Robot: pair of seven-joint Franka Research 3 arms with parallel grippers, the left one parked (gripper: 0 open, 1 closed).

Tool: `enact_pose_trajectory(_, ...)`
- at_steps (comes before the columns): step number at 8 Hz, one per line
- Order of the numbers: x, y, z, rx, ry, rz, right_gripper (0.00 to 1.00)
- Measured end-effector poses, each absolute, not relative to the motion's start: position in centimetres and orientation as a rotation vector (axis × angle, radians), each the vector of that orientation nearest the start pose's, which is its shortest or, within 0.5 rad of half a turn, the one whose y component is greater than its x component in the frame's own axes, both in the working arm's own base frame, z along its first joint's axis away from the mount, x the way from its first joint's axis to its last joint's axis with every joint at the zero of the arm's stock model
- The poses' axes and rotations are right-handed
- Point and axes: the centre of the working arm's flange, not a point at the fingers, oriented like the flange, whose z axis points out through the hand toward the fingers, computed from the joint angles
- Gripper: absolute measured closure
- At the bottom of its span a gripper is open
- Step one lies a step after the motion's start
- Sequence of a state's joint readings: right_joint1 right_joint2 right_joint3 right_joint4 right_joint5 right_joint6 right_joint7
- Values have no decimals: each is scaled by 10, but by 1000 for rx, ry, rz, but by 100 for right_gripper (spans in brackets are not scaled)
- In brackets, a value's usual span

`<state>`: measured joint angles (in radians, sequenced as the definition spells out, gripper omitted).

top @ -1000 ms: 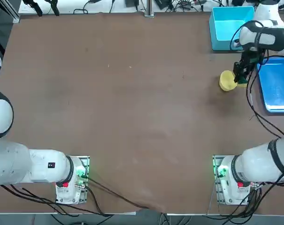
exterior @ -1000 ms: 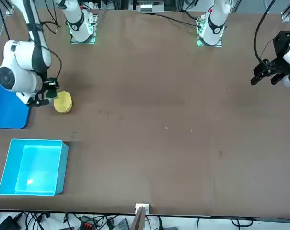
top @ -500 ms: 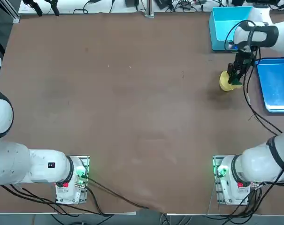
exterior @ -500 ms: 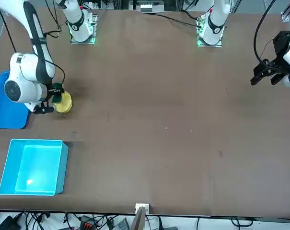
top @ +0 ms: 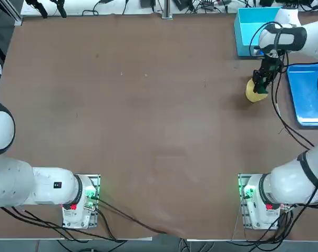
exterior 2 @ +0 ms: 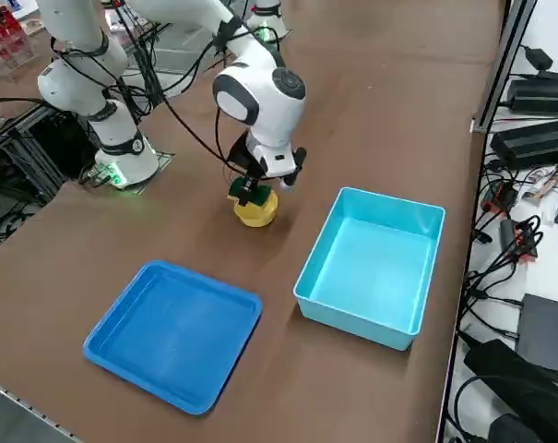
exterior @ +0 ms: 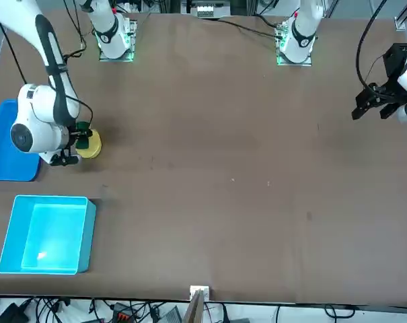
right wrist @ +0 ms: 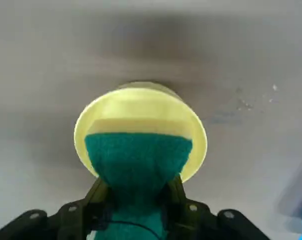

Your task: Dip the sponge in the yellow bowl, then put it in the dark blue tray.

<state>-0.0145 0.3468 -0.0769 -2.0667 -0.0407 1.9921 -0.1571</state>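
Two fingers (right wrist: 105, 200) pinch the sponge (right wrist: 138, 160) over the yellow bowl (right wrist: 141, 107).

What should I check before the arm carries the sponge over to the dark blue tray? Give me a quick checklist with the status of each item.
1. Grip: right pincer is shut on the sponge, which is pinched in at the middle. Ok.
2. Dip: the sponge sits over the yellow bowl, its end at or inside the rim. Whether it touches the bottom: cannot tell.
3. Bowl upright on the table: ok.
4. Dark blue tray has nothing in it: ok.
5. Path from bowl to tray: bare table between them in the right side view. Ok.
6. Light cyan box sits apart from the tray, off that path. Ok.
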Motion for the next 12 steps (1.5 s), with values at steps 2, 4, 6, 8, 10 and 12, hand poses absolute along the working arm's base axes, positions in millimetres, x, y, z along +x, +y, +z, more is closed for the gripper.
enact_pose_trajectory(2,538,-51,230,-3059,-121,674,51)
enact_pose_trajectory(4,537,-50,219,-3044,-111,700,52)
enact_pose_trajectory(6,538,-50,215,-3038,-106,707,52)
enact_pose_trajectory(8,541,-50,218,-3041,-104,694,52)
enact_pose_trajectory(10,546,-50,224,-3042,-104,689,52)
enact_pose_trajectory(12,549,-50,225,-3033,-103,720,52)
